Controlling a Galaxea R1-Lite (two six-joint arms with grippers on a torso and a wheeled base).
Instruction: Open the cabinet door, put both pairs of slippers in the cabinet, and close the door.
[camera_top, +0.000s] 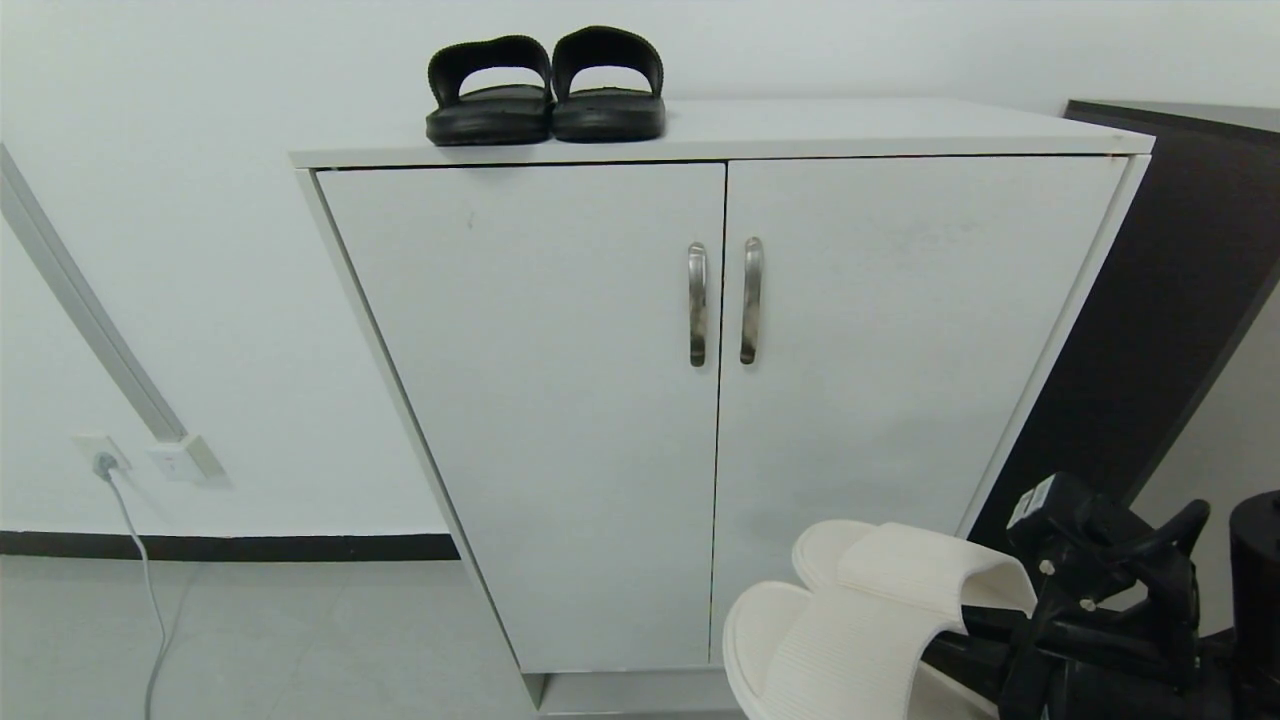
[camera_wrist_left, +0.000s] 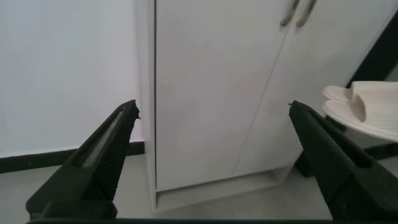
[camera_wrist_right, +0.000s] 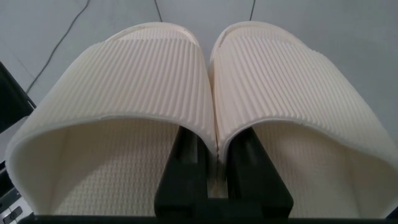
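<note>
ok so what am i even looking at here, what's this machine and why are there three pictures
It is a two-armed robot facing a white cabinet with both doors shut. The wide picture comes from a camera on its head, the other two from cameras on its wrists. A pair of black slippers sits on the cabinet's top. The right gripper has one of its fingers inside each of the white slippers, pinching the pair together. The left gripper is open and empty.
</note>
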